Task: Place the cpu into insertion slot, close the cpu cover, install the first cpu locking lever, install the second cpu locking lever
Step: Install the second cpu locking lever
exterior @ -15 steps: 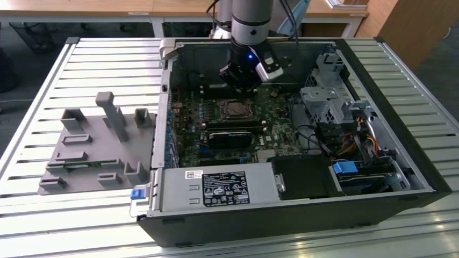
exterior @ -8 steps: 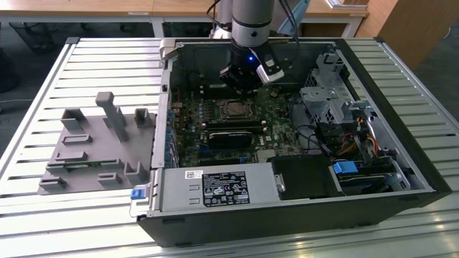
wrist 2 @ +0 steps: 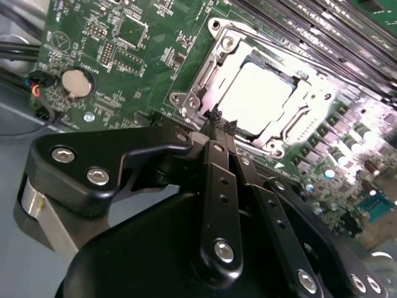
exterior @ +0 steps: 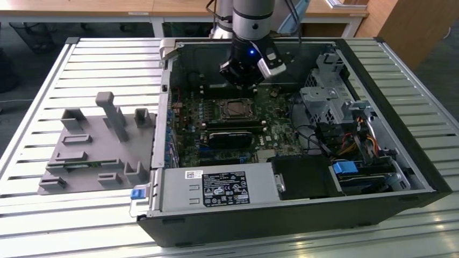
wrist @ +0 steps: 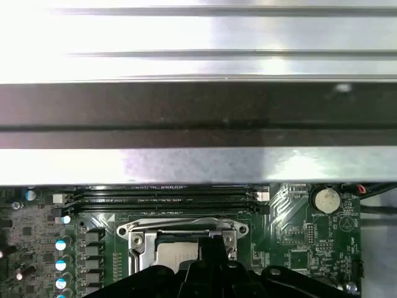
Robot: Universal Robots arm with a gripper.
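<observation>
The cpu [wrist 2: 254,96], a flat silvery square, lies in the insertion slot [exterior: 223,103] on the green board inside the open computer case. The cpu cover [wrist 2: 208,71], a thin metal frame, lies flat around the chip, which shows through its window. In the first wrist view the cover [wrist: 180,228] and the cpu [wrist: 177,256] sit just beyond the fingertips. My gripper [wrist 2: 220,117] is shut with nothing between its black fingers, its tips at the socket's edge. In the exterior view the gripper [exterior: 242,86] hangs just above the slot's far side.
Black memory slots [exterior: 229,128] run along the socket's near side. A grey power-supply box [exterior: 215,191] fills the case front, and a drive cage [exterior: 326,102] with cables [exterior: 351,142] stands on the exterior view's right. A grey fixture [exterior: 100,145] rests on the slatted table.
</observation>
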